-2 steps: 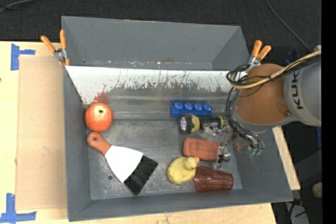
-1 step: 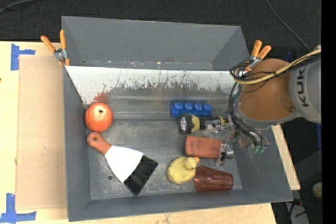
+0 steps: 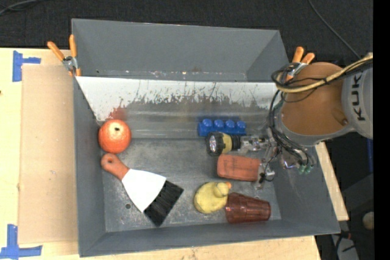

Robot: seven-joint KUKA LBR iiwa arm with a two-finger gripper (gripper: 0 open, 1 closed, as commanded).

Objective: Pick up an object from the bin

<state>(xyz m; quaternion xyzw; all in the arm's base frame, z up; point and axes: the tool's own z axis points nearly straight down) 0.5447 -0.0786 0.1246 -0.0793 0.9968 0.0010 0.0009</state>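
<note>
My gripper (image 3: 265,162) reaches down into the right side of the bin, below the arm's orange cover. It sits right at the right end of a reddish-brown block (image 3: 236,167) that lies flat on the bin floor. Just above the block lies a small black and yellow cylinder (image 3: 222,143), and beyond that a blue toy brick (image 3: 221,126) with studs. A dark red cup (image 3: 247,209) lies on its side in front of the gripper, beside a yellow rubber duck (image 3: 211,198).
An orange-red apple (image 3: 114,136) rests at the left of the bin. A brush (image 3: 144,188) with an orange handle, white body and black bristles lies in front of it. The arm and its cables hang over the bin's right wall.
</note>
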